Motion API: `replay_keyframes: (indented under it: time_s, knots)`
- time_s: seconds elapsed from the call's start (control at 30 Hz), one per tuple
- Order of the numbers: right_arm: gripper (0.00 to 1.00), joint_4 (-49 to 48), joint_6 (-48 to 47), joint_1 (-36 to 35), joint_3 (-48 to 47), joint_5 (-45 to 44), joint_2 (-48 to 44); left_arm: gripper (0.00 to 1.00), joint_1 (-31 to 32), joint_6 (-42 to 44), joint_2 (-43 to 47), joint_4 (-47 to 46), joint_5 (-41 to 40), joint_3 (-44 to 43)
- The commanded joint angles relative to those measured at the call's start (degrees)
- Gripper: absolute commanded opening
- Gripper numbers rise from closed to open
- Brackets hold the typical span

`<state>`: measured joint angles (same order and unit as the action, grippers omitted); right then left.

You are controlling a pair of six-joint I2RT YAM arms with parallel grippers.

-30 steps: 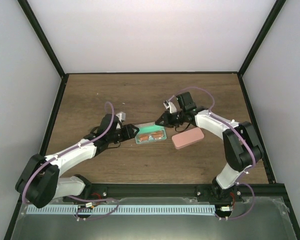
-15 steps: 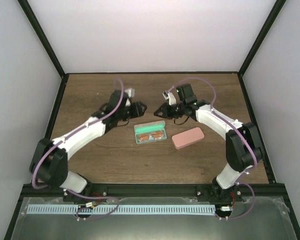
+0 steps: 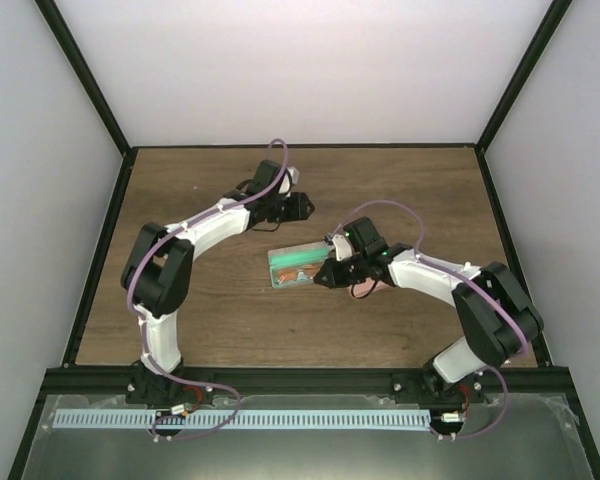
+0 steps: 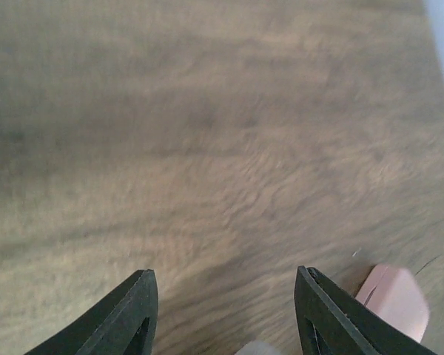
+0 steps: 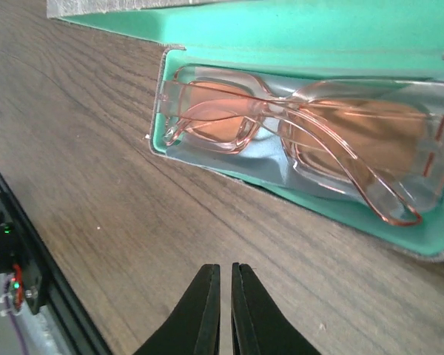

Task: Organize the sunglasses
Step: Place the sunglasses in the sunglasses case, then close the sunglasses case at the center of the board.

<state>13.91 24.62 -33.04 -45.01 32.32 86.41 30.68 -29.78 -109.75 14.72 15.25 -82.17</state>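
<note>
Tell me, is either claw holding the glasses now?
No. The left claw is open over the bare table; the right claw is shut on nothing, near the sunglasses.

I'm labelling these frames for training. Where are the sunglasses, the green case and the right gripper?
sunglasses [image 5: 277, 115]: right wrist view, bridge between the lenses.
green case [image 5: 296, 33]: right wrist view, teal lining above the glasses.
right gripper [image 5: 226, 270]: right wrist view, between its shut fingertips.

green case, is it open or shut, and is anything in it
Open. In the right wrist view the green case shows its teal lining, and the sunglasses lie folded inside it.
</note>
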Motion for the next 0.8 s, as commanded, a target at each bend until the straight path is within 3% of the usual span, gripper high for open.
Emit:
replay_keyframes:
  time_s: [0.0, 0.23, 0.77]
  knots:
    - [0.06, -4.68, -2.57, -2.74, -0.49, -6.18, 2.91, 0.53, 0.81, -0.95, -0.78, 1.57, 2.92, 2.05]
    - [0.06, -6.05, -3.18, -5.01, -1.20, -9.30, 9.48, 0.53, 1.95, -3.06, -0.20, 1.20, 3.33, 5.38]
    - [0.06, -7.41, -0.92, -5.38, -2.73, -13.84, 13.75, 0.53, 5.29, -5.72, 2.88, 1.63, 3.63, 10.33]
